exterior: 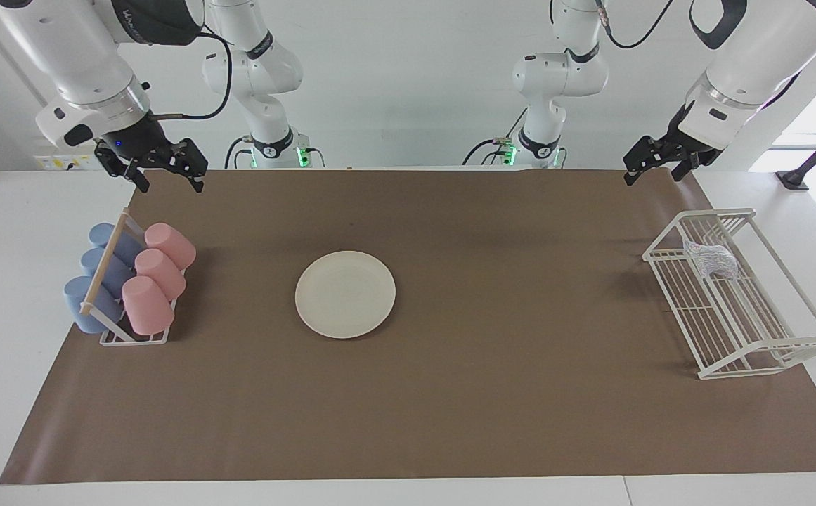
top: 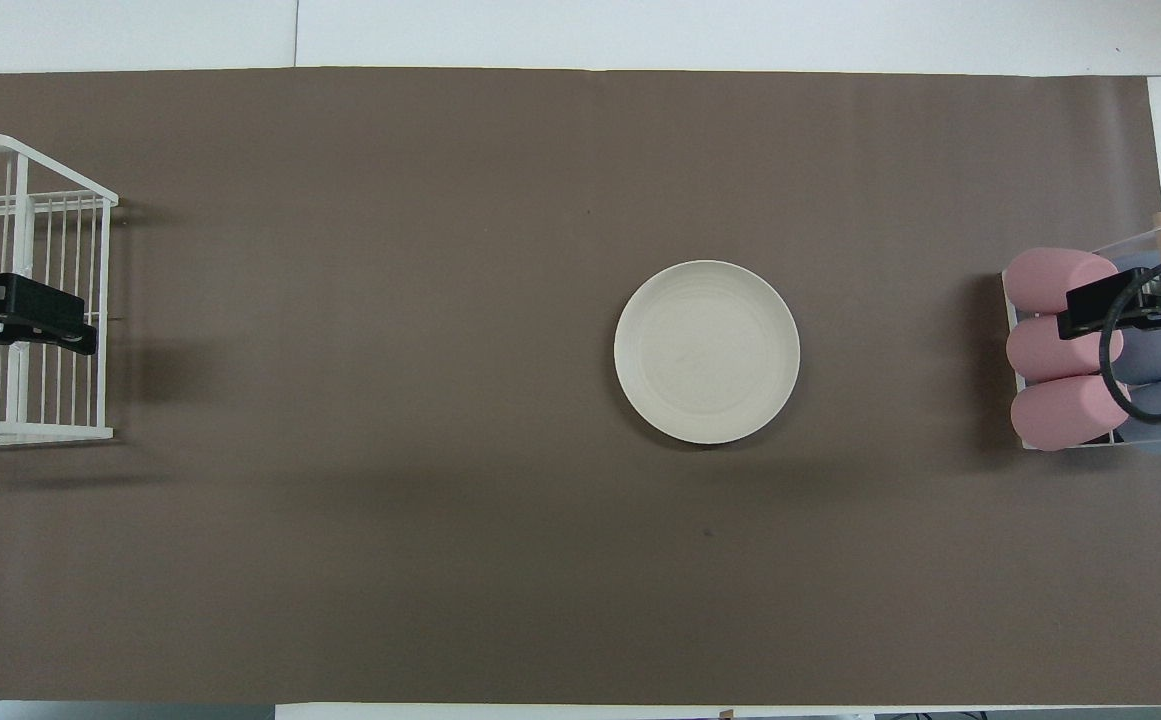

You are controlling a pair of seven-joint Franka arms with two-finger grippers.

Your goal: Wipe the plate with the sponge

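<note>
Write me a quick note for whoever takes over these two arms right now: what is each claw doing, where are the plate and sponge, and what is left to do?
Left gripper: open, holding nothing, raised over the rack's end nearest the robots. Arm waits.
Right gripper: open, holding nothing, raised by the cup holder. Arm waits.
Plate: flat on the mat, mid-table, nothing on it.
Sponge: lying in the rack, at the left arm's end of the table.
Done: nothing yet; sponge untouched.
Left: pick up the sponge, probably with the left gripper, carry it to the plate, wipe.
</note>
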